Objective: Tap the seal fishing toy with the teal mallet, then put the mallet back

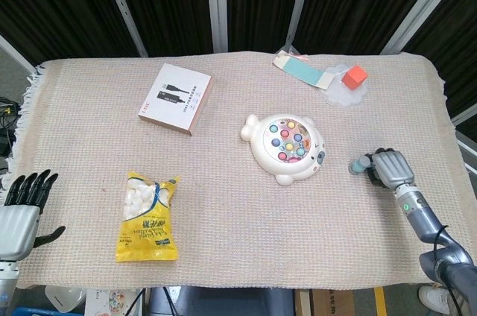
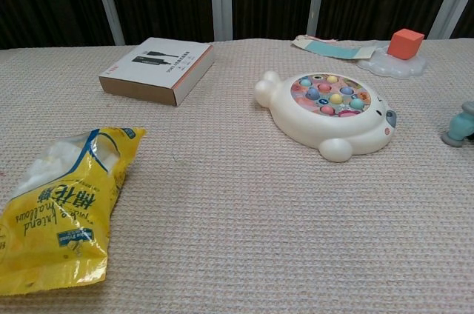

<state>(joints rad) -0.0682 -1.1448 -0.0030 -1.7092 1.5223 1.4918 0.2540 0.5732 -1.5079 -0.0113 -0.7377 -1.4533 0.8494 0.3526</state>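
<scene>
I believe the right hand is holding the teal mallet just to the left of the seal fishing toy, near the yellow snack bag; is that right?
Not quite. The right hand does hold the teal mallet, but to the right of the seal fishing toy, not the left. The yellow snack bag lies far off on the toy's other side. The head view shows this.

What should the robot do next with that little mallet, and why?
Probably open the right hand and let go. The teal mallet already seems to rest on the cloth, apart from the seal fishing toy, so only releasing it appears left.
</scene>
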